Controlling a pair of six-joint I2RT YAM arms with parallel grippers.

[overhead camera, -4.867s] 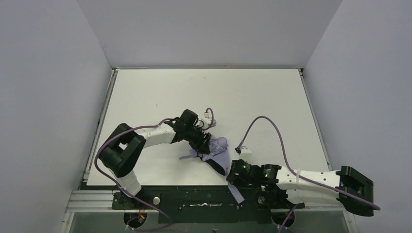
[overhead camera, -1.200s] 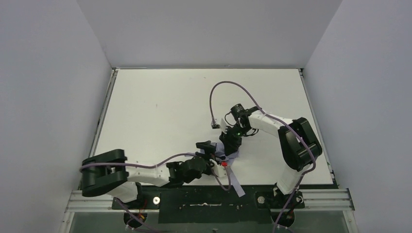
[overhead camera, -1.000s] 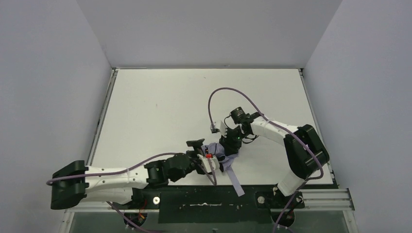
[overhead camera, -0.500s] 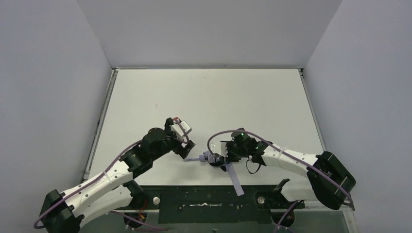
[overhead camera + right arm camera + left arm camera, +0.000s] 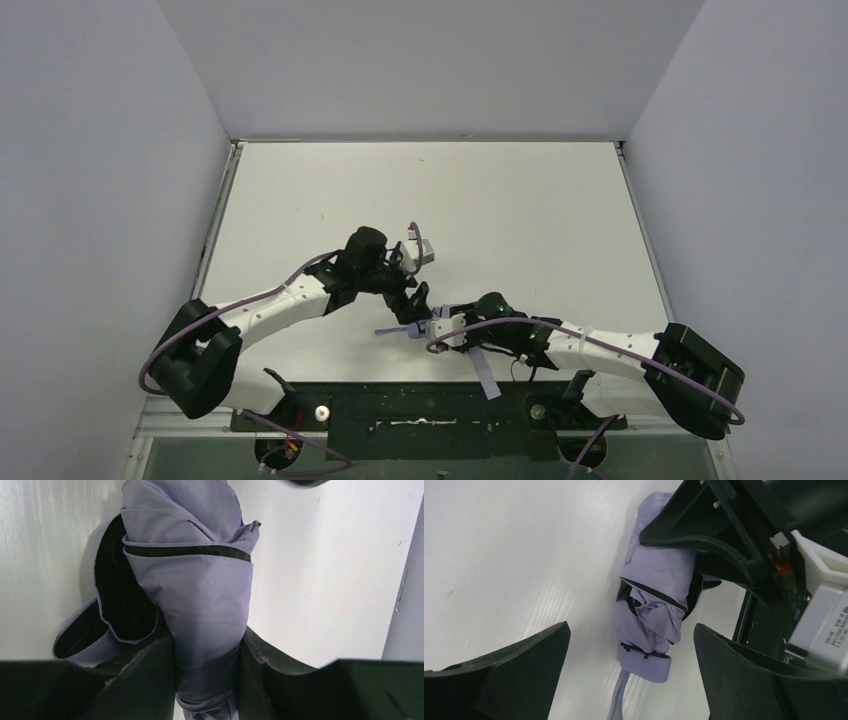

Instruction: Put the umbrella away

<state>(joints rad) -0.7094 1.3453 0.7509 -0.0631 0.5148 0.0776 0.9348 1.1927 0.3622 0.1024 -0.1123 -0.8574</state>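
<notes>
top cam: the umbrella [image 5: 413,327] lies on the white table [image 5: 450,200] at about 6 o'clock, close to the near edge and roughly midway btwn the two arm bases.

it's folded down into a short, loose bundle of pale lavender fabric, creased and bunched rather than rolled tight. in the left wrist view the umbrella [image 5: 656,587] has a thin black line crossing the fabric, w/ dark underside showing in the folds. the small lavender handle [image 5: 647,665] sits at its 6 o'clock end, and the wrist loop [image 5: 616,705] trails off from there toward 6.

right gripper [image 5: 432,327] comes in from 3 o'clock in the top view. on its own cam the right gripper [image 5: 207,645] is clenched on the bundle, one finger pressed into the fabric on each side. the umbrella [image 5: 195,580] runs up from there to 12, w/ a black band across it and a dark pocket of fabric sagging at 9.

left gripper [image 5: 412,303] reaches in from 10 o'clock and hangs over the handle end. on its wrist cam the left gripper [image 5: 631,627] is spread wide, released, w/ both fingers apart from the fabric. the right gripper's black frame fills that view's 1–3 o'clock corner.
</notes>
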